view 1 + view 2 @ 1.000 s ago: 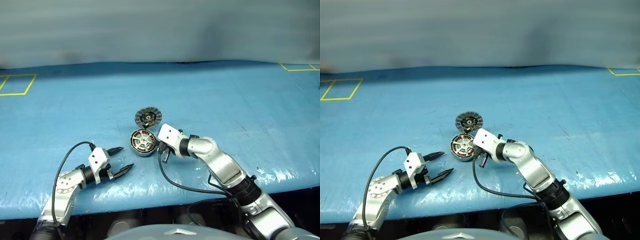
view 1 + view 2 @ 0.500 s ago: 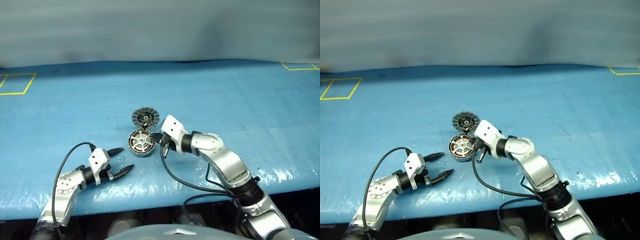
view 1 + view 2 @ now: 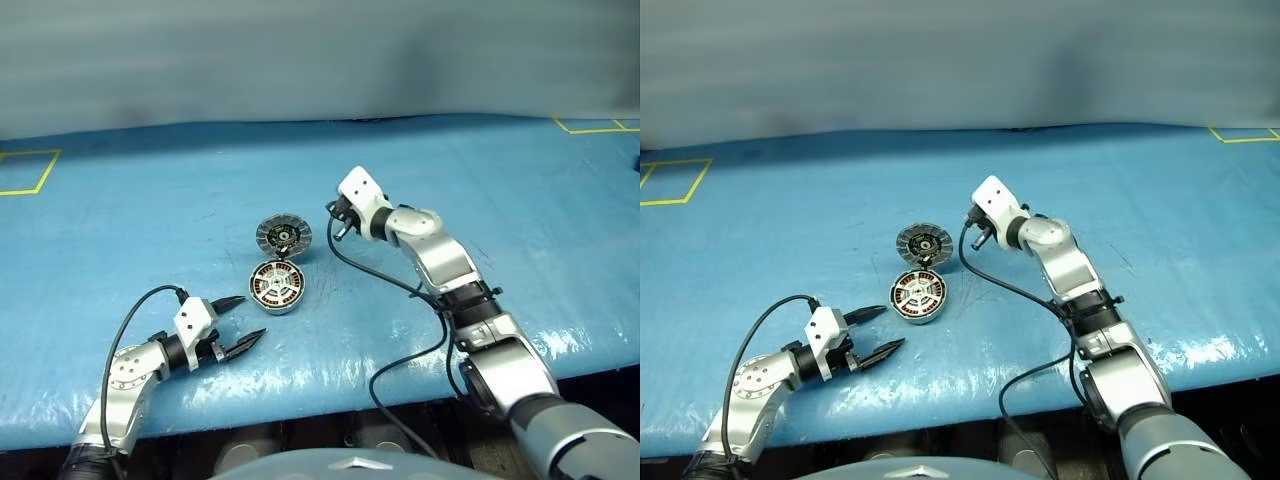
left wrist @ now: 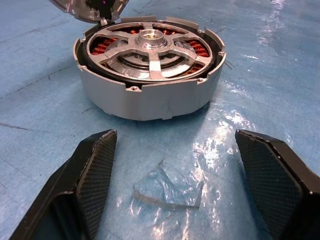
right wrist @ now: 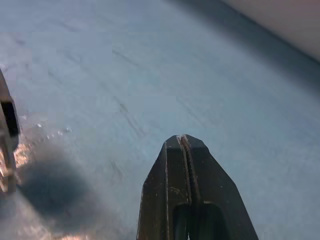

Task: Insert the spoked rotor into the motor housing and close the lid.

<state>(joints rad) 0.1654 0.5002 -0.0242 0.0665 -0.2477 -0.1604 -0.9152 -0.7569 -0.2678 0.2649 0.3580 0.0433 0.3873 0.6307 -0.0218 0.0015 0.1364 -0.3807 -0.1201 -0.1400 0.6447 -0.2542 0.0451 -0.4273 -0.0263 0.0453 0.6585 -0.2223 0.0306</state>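
Observation:
The motor housing (image 3: 275,289) lies on the blue table, and the spoked rotor (image 4: 150,47) sits inside it, silver spokes and black rim over the copper windings. The lid (image 3: 283,236) stands hinged open at the housing's far side, its ribbed inner face towards me. My left gripper (image 3: 254,315) rests low on the table just left of and nearer than the housing, open, with nothing between its fingers (image 4: 90,170). My right gripper (image 3: 332,209) hangs shut and empty above the table, to the right of and beyond the lid; its closed fingertips (image 5: 184,142) point over bare cover.
A blue plastic cover (image 3: 480,170) spans the whole table, with yellow tape squares at the far left (image 3: 25,172) and far right (image 3: 590,125) corners. The table's front edge (image 3: 330,385) runs close below the left gripper. A black cable (image 3: 400,290) trails from the right wrist.
My right gripper has lifted off from beside the housing and swung away, up past the lid to its far right side, still shut. The left gripper, housing and lid have stayed put.

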